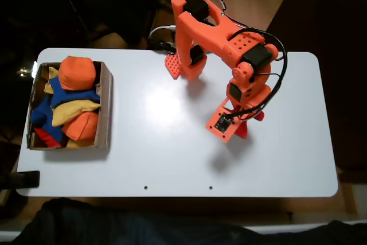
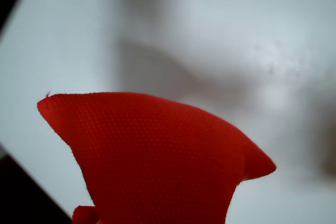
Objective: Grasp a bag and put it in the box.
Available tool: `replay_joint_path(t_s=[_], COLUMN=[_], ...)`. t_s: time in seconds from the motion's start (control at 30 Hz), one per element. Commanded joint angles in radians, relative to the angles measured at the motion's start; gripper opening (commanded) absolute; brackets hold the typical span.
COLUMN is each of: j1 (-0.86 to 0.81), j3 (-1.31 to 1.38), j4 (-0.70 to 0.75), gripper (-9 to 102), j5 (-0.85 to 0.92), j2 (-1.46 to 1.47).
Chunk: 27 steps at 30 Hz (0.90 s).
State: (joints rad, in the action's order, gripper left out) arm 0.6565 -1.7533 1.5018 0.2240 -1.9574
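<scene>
Near the right half of the white table [image 1: 172, 159] in the fixed view, the orange arm [image 1: 229, 44] is folding over itself and hanging its pincer [image 1: 246, 124] low above the surface, well apart from the box [image 1: 105, 101]. Red fabric is poking out beneath the wrist there, at the arm's lower tip. Close up in the wrist view, the bag [image 2: 157, 166] is filling the lower middle of the picture, its woven red cloth bulging and two pointed corners sticking out to left and right, with the blurred table [image 2: 236, 35] lying behind it. The pincer is gripping the bag, though its fingers are sitting out of sight under the cloth. Over at the left edge of the table in the fixed view, the cardboard box is sitting with orange, blue and yellow beanbags [image 1: 74, 98] heaped inside, an orange one riding on top at the far end.
</scene>
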Motion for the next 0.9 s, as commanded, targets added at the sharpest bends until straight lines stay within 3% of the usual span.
replay_joint_path(t_s=[0.0, 0.3, 0.87], j1=[-0.031, -0.114, -0.471], j3=[0.069, 0.083, 0.198], j4=[-0.012, -0.014, 0.043], gripper=[0, 0, 0], j5=[0.006, 0.048, 0.187], j2=[-0.083, -0.199, -0.333])
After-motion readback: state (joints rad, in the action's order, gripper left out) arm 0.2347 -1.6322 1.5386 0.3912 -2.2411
